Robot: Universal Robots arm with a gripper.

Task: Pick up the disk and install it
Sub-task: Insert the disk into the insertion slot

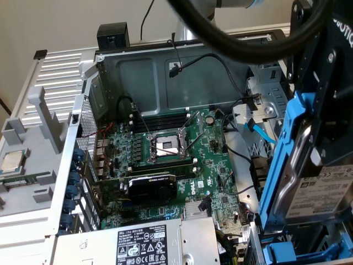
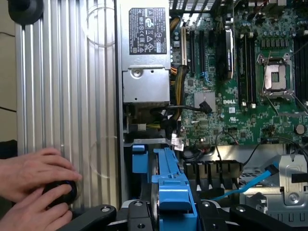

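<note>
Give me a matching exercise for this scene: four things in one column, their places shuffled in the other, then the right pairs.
1 disk
2 processor chip
3 power-supply box
4 hands

A on the grey tray outside the case
B inside the case, beside the motherboard
C around a black knob
D in the gripper

Pairs: 1-D, 2-A, 3-B, 4-C

disk (image 1: 322,190): silver metal, white printed label, bright blue carrier.
motherboard (image 1: 215,165): green.
power supply (image 1: 187,243): grey, with black-and-white label.
data cable (image 1: 259,131): light blue.
ribbed panel (image 2: 62,72): silver, lengthwise grooves.
</note>
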